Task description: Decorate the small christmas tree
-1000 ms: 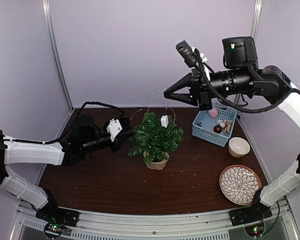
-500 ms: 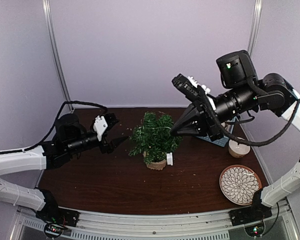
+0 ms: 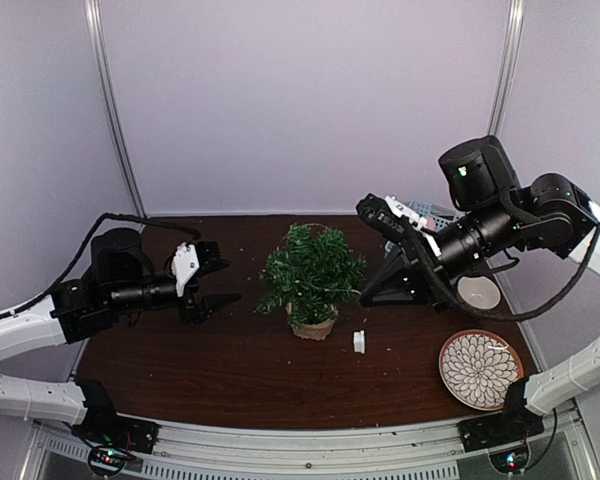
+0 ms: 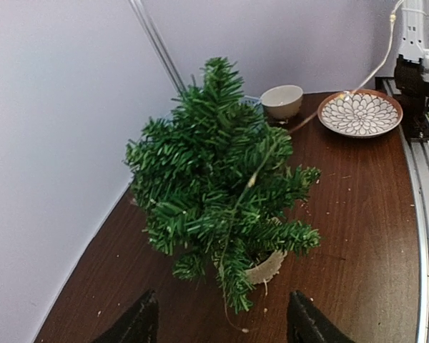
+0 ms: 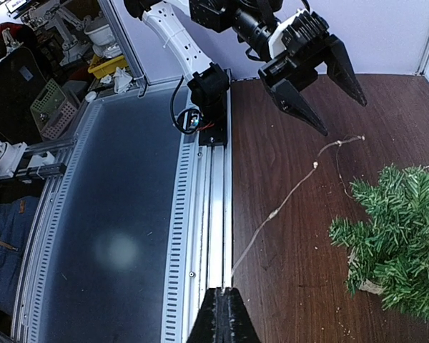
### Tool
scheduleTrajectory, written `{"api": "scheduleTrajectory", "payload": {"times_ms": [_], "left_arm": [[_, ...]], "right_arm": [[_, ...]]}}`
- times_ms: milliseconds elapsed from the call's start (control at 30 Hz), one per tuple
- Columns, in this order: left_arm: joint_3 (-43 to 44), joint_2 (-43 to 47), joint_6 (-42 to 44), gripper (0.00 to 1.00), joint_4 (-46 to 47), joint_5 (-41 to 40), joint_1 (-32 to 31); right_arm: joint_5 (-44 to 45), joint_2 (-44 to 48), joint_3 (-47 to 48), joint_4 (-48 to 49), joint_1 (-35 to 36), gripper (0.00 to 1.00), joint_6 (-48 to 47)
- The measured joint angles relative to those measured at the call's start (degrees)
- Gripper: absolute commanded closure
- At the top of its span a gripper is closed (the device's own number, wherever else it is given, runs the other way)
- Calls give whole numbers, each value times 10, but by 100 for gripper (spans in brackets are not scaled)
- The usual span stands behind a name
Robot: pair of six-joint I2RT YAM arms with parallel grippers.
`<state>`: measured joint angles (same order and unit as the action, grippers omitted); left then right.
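One small christmas tree (image 3: 310,275) between left end effector (image 3: 226,282), right end effector (image 3: 366,297).

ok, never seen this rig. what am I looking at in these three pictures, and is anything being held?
These are two robot arms bolted to the near edge of a table, each ending in a two-finger gripper. One picture comes from a fixed camera above and behind them. The other two come from cameras on the wrists. On the table are the small christmas tree, a bowl and a patterned plate, and a small white box hangs in the air. The left gripper is open and empty, facing the tree. The right gripper is shut on a thin wire that runs over the tree.
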<state>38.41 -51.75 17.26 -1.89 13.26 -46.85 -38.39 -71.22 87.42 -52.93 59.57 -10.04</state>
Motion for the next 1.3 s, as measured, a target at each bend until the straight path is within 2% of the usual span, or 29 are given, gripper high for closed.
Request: {"api": "scheduleTrajectory", "payload": {"times_ms": [133,333,467,533,567,633,700,867,1033,1133,1300], "left_arm": [[39,-31,19,51,-26,14,-27],[68,-95,49,83,-43,24,-66],[69,-116,58,89,-41,26,-85],[73,-125,60,87,-40,27,-97],[75,-129,61,82,-40,27,-102],[79,-133,61,64,-37,25,-110],[79,-126,51,59,-28,10,-115],[92,-103,47,60,-16,-51,-109],[178,-144,54,63,-47,-91,-89],[222,-170,66,65,-74,-90,-78],[256,-202,88,70,-124,-41,-76]], "right_arm": [[30,26,-26,0,-1,100,15],[94,64,-77,11,-24,100,57],[127,83,-102,15,-58,100,92],[137,91,-113,18,-73,100,108],[141,94,-119,19,-78,100,115],[141,101,-131,21,-85,100,120],[136,114,-147,23,-85,100,124],[101,152,-163,26,-85,100,128],[58,148,-160,32,-85,100,120],[41,141,-154,30,-85,100,109],[30,144,-151,23,-85,100,97]]}}
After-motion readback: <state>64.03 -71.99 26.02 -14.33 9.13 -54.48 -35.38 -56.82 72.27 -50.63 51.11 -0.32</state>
